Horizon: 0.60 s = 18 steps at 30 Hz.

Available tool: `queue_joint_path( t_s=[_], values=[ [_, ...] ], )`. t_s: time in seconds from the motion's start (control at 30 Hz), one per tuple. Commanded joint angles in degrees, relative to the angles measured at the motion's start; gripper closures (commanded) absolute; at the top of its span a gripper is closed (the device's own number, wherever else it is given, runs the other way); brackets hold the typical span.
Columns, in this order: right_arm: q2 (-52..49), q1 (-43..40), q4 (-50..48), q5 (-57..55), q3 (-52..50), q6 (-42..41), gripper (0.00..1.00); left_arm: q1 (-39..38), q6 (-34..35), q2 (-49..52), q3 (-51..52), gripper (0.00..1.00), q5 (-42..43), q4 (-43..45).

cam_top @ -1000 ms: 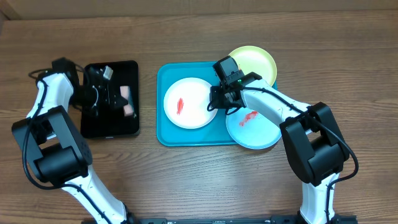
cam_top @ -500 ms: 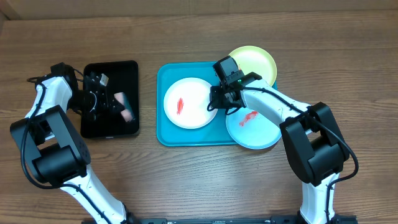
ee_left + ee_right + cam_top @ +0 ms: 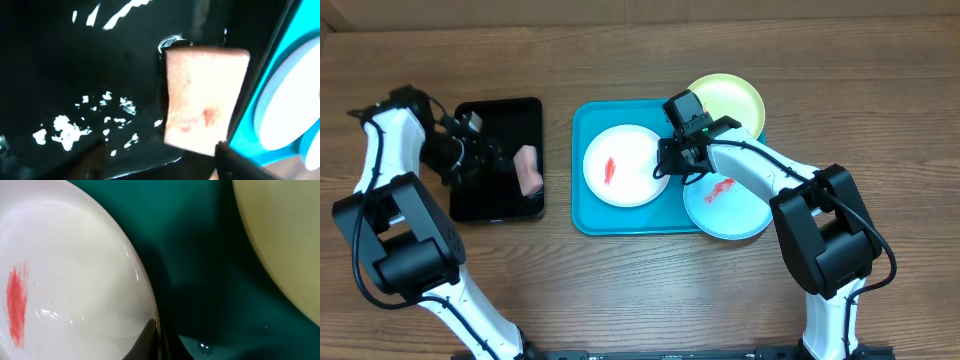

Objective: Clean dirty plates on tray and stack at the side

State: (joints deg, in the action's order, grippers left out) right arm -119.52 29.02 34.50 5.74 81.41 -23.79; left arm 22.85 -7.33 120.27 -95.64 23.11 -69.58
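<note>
The white plate (image 3: 620,165) with a red smear lies at the left of the turquoise tray (image 3: 582,215). My right gripper (image 3: 668,168) is shut on its right rim. In the right wrist view the gripper (image 3: 157,330) pinches that rim of the white plate (image 3: 65,280). The light blue plate (image 3: 730,205), also smeared red, overhangs the tray's front right. At the back right sits the yellow-green plate (image 3: 730,98). My left gripper (image 3: 480,155) hangs open over the black tray (image 3: 495,205), nothing between its fingers (image 3: 235,160).
A pink sponge (image 3: 528,170) lies loose at the right side of the black tray; in the left wrist view the sponge (image 3: 205,100) shows a faint red stain and sits just ahead of the fingers. Bare wooden table surrounds both trays.
My left gripper has opened, let the sponge drop onto the black tray, and drawn back to the left. The right arm and the plates have not moved.
</note>
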Motion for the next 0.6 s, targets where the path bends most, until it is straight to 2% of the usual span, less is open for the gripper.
queue_joint_path(
  t_s=[0.0,0.13,0.3,0.47,0.57],
  values=[
    [-0.17,0.24,0.28,-1.14,-0.39,-0.07,0.96,-1.77,-0.33,-0.85,-4.68,0.57,-1.09,-0.68],
    [-0.17,0.24,0.26,-1.11,-0.39,-0.07,0.95,-5.64,-0.33,-1.29,-5.62,0.96,-1.27,0.76],
    [-0.17,0.24,0.24,-1.14,-0.39,-0.07,0.95,-13.07,0.85,-1.29,-5.42,0.96,-6.71,2.32],
    [-0.17,0.22,0.48,-1.16,-0.39,-0.04,0.95,-18.93,5.51,-1.27,-4.42,0.96,-17.84,2.54],
    [-0.17,0.22,0.39,-1.14,-0.39,-0.07,0.94,-20.28,8.48,-1.27,-3.13,0.96,-20.72,3.52]
  ],
)
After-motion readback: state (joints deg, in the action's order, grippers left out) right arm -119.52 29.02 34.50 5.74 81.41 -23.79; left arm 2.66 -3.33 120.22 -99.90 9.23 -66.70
